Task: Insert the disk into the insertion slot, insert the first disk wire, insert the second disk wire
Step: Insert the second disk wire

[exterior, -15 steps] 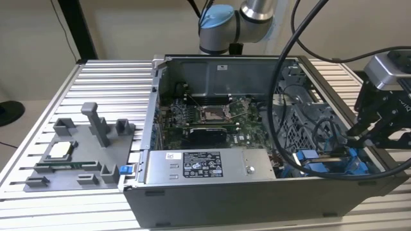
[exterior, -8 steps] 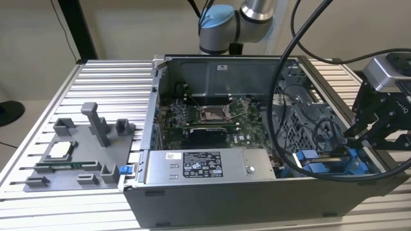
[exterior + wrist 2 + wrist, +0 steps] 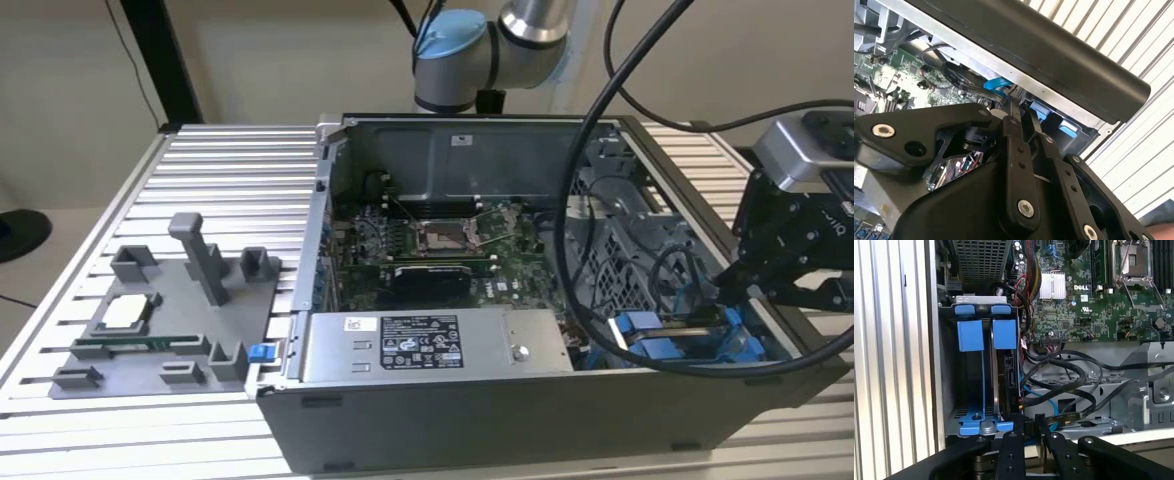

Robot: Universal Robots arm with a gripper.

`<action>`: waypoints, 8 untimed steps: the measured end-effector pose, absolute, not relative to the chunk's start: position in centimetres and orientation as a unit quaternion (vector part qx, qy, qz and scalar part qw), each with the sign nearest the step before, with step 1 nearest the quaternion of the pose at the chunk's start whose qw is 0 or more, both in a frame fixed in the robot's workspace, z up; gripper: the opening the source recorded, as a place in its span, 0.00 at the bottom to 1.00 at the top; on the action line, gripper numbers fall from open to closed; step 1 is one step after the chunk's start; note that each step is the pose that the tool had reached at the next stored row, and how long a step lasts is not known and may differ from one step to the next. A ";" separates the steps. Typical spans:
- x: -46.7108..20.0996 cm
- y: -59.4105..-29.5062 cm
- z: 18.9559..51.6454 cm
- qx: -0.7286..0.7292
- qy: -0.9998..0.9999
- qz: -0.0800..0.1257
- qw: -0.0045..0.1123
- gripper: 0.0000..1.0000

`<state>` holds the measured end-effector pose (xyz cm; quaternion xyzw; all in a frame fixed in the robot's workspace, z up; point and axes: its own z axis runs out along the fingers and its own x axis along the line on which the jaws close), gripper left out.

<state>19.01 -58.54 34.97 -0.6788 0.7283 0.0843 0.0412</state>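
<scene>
Your gripper [image 3: 734,295], lower right in the exterior view, looks clenched, on what I can't tell, by the disk [image 3: 1006,380] in the insertion slot [image 3: 949,365], so keep square and go gently.

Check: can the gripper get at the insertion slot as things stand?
Probably yes. The gripper hangs at the open end of the insertion slot; black cables lie beside it, not across.

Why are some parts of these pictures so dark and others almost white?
In the second wrist view the black claw sits dark up front while the ribbed table glares white; in the first wrist view the slot is dim inside and the silver heatsink shines; in the exterior view light falls evenly over the case.
</scene>
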 end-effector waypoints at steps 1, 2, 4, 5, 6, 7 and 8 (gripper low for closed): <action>19.0 -58.5 35.0 -0.679 0.728 0.084 0.041 0.00; 19.0 -58.5 35.0 -0.679 0.728 0.085 0.041 0.00; 19.0 -58.5 35.0 -0.679 0.728 0.085 0.042 0.00; 19.0 -58.6 35.0 -0.679 0.728 0.085 0.042 0.00; 19.0 -58.6 35.1 -0.678 0.728 0.086 0.042 0.00; 19.0 -58.6 35.2 -0.678 0.728 0.087 0.042 0.00; 19.0 -58.5 35.3 -0.678 0.728 0.087 0.042 0.00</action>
